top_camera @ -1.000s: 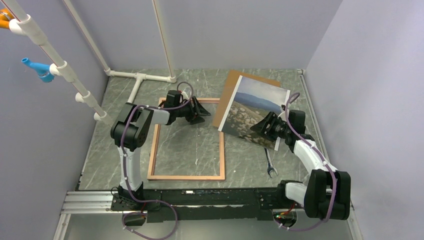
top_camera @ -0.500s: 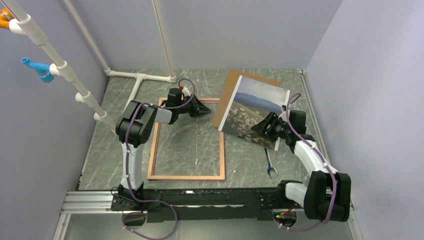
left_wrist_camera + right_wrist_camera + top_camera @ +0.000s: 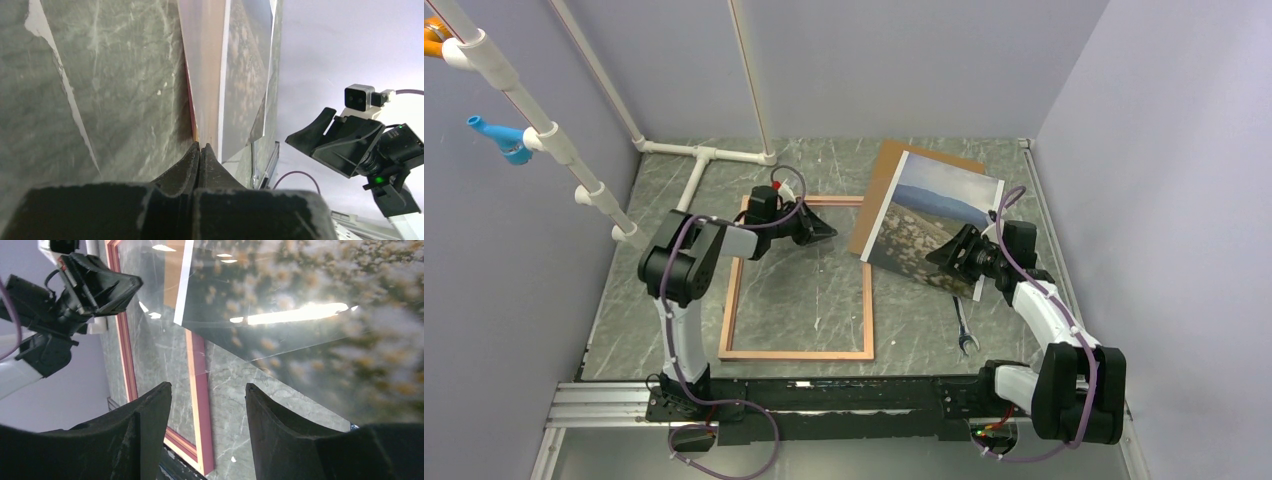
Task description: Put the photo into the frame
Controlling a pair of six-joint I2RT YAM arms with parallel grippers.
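Left hand is pressed together, empty, over the far right corner of the pinkish wood frame. Right hand is spread at the near edge of the photo. It shows pale sky, blue hills and a flowery field, and rests over a brown board just right of the frame.

Observed: left arm and right arm on black base rail, with white links, black joint housings, purple cables looped alongside; left gripper, right gripper: black wedge-shaped fingers

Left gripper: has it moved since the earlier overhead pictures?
Yes. The left gripper rose slightly, fingers closing.
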